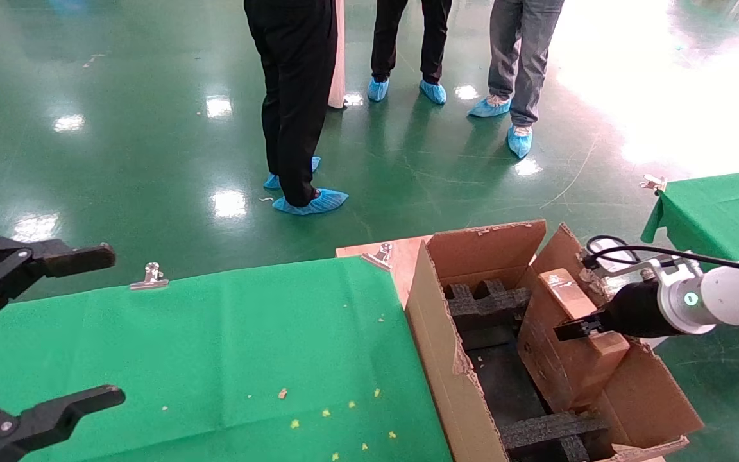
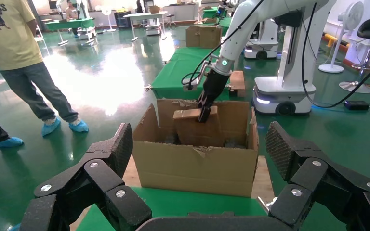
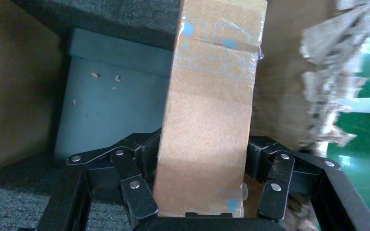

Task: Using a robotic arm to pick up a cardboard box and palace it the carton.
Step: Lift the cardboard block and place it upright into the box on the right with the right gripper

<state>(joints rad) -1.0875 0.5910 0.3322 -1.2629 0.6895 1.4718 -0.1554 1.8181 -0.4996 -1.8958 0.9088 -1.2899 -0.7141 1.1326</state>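
The small brown cardboard box (image 1: 555, 359) with a clear tape strip stands on end inside the large carton (image 1: 433, 333), leaning toward its right wall between black foam inserts (image 1: 485, 301). My right gripper (image 1: 575, 328), on the white arm, is shut on the box's upper part. In the right wrist view the box (image 3: 212, 110) fills the gap between the black fingers (image 3: 135, 159). The left wrist view shows the carton (image 2: 197, 163), the box (image 2: 190, 127) and the right gripper (image 2: 204, 113) from across the table. My left gripper (image 1: 110, 326) is open and empty at the left.
A green-clothed table (image 1: 215, 359) lies left of the carton, held by metal clips (image 1: 149, 276). Three people (image 1: 292, 96) stand on the green floor behind. Another green table (image 1: 722, 205) is at the right. The carton's torn flaps (image 3: 327, 72) stick up beside the box.
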